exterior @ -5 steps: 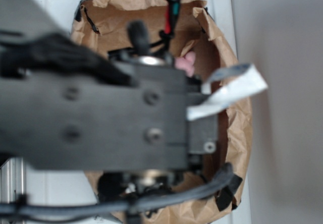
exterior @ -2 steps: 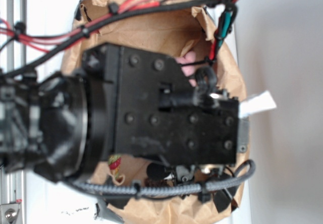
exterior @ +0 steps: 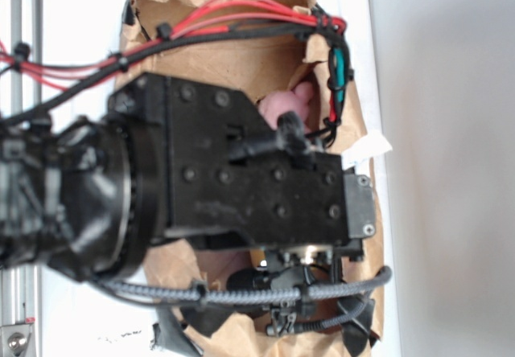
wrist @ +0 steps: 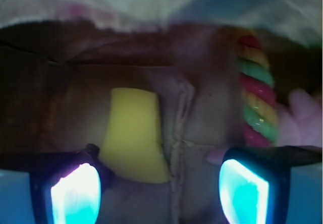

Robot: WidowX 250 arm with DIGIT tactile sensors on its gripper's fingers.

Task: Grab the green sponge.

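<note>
Since a moment ago the arm has dropped deeper into the brown paper bag, so the gripper, jaws spread, now hovers above the green sponge, lying flat beside the rope, ungrasped.

exterior overhead, close above arm; wrist looks into paper bag

Ext. view: bag interior mostly hidden by arm; green sponge not seen. Wrist view blurred; sponge lower-left corner covered by finger; pink toy cut by right edge
</note>
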